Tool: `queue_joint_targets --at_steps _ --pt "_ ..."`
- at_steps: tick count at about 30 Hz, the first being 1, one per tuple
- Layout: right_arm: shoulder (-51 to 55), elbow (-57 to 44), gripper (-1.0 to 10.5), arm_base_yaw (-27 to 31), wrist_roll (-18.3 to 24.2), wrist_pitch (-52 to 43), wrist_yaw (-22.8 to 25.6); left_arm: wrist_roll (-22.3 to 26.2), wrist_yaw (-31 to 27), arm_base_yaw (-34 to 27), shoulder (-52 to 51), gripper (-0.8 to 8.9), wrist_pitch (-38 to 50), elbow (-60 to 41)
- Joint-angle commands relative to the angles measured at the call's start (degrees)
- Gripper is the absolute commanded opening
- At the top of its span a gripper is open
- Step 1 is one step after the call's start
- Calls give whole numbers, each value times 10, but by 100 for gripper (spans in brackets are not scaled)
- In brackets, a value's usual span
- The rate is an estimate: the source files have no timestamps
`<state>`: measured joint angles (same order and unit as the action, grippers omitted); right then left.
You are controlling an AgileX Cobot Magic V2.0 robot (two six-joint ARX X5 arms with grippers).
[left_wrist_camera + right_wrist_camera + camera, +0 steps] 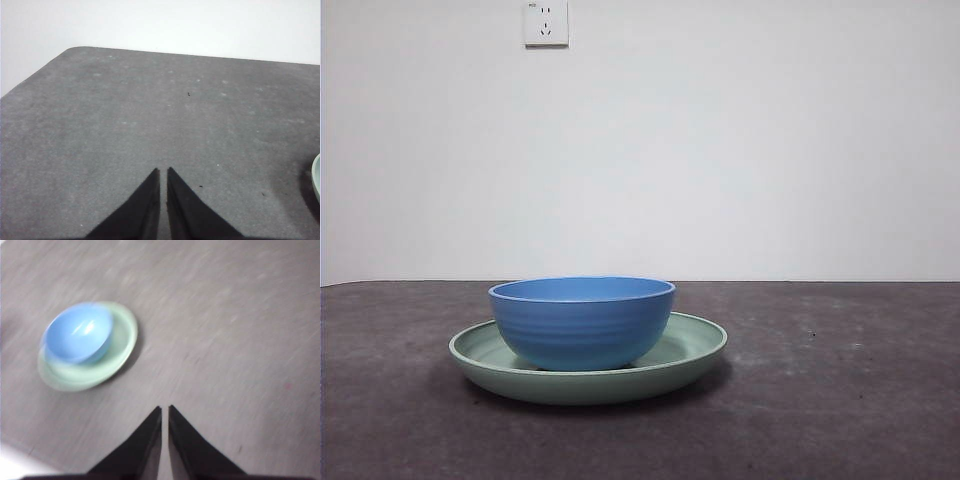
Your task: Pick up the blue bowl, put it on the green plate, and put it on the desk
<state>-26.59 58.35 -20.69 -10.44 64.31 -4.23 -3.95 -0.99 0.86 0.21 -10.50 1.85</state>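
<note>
The blue bowl (pixel 582 322) sits upright inside the green plate (pixel 692 352), a little left of the plate's centre, and the plate rests flat on the desk (pixel 840 400). My left gripper (pixel 163 171) hangs over bare desk with its jaws pressed together, only the plate's edge showing beside it. My right gripper (pixel 165 409) is also closed and empty, raised well apart from the bowl and plate; its view is blurred.

Glossy ridged blue bowl (pixel 582 322) upright inside wide mint-green plate (pixel 692 350) — both on speckled grey desk (pixel 840 400).
</note>
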Motion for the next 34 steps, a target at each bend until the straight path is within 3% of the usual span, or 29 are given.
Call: queue_joint_targets --at_steps 1,4,7,12,17,23,34 --pt "34 -86 19 46 42 -137 14 4 -1 -1 0 24 -3 -12" --pt "90 -211 19 96 76 -316 14 4 -1 -1 0 24 -3 -12" --pt "148 -339 19 140 85 -470 16 4 -1 -1 0 24 -3 -12" --pt "221 -495 19 186 92 -601 35 4 -1 -1 0 25 -3 -12" --pt "258 -579 19 212 94 -613 34 4 -1 -1 0 24 -3 -12" --pt "264 -577 19 217 130 -561 46 4 -1 -1 0 24 -3 -12" --pt "264 -577 19 207 112 -539 37 4 -1 -1 0 24 -3 -12"
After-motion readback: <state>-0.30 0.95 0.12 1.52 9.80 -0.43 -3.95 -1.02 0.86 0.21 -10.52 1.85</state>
